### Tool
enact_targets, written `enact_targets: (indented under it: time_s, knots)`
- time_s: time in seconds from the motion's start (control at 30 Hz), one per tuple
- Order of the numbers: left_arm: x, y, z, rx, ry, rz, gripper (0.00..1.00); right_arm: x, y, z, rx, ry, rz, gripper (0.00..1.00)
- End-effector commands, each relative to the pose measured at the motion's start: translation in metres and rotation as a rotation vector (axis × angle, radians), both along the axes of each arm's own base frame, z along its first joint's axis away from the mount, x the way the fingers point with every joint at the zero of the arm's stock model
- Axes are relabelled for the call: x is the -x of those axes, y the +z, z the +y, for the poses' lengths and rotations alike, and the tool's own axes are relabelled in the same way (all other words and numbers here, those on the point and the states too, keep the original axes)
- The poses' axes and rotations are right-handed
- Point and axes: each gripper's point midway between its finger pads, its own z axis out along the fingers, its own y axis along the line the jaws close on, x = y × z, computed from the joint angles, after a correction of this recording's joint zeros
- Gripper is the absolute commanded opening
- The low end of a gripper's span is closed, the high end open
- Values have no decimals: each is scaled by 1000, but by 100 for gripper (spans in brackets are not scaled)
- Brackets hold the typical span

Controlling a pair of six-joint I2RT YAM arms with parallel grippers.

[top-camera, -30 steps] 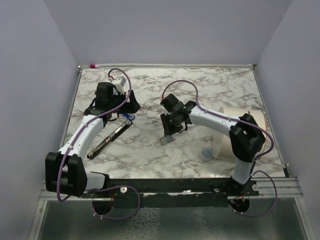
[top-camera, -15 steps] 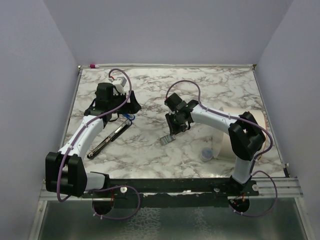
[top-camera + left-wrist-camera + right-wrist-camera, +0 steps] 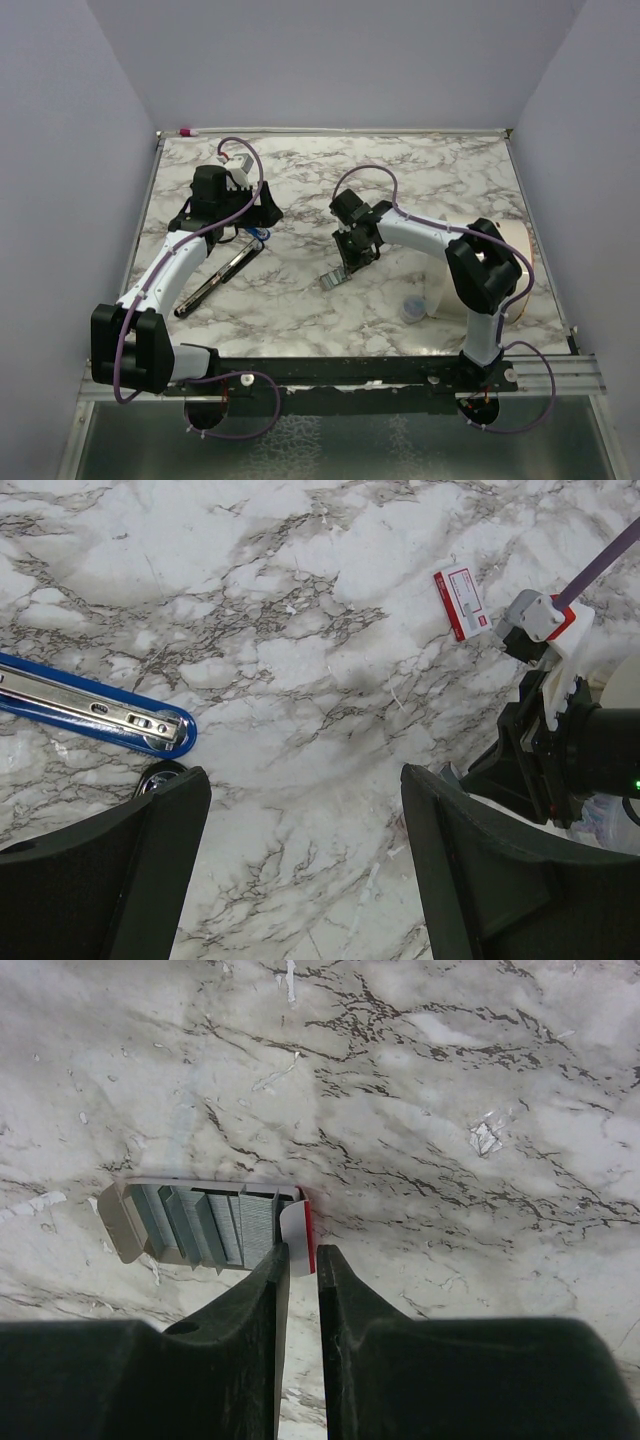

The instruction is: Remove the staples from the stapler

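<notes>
left gripper (image 3: 305,790) spread wide | right gripper (image 3: 300,1256) pinching staple box (image 3: 200,1222) flap | stapler (image 3: 90,708) cut off left

Glossy marbled table (image 3: 300,300), shiny metal-and-blue-plastic stapler (image 3: 95,710).

The stapler (image 3: 95,708) runs off the left edge of the left wrist view. From above, its far end is hidden beneath the left gripper (image 3: 253,222). The white tub (image 3: 515,240) sits mostly behind the right arm. Whether the right gripper (image 3: 297,1255) actually pinches the box (image 3: 200,1222) flap — unclear.
</notes>
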Motion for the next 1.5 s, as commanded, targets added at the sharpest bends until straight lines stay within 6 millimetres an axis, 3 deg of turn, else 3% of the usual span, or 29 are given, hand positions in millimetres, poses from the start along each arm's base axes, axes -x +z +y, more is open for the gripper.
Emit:
enact_targets:
  time_s: [0.0,0.13,0.37,0.5,0.77,1.13,1.47]
  knots:
    - [0,8,-3,19,-25,-32,80,-2,0,8,-17,19,3,18]
    - [0,7,-4,19,-25,-31,80,-4,6,8,-23,10,-5,18]
    - [0,7,-5,23,-29,-27,80,-9,36,5,-27,-4,-56,18]
    - [1,7,-6,28,-33,-24,80,-1,47,26,-121,45,-41,18]
    - [1,7,-5,27,-31,-26,80,14,36,53,-110,118,-10,23]
    - [1,8,-5,26,-31,-29,80,16,17,50,-13,124,0,30]
    - [1,8,-5,27,-32,-30,80,17,15,48,35,122,-14,34]
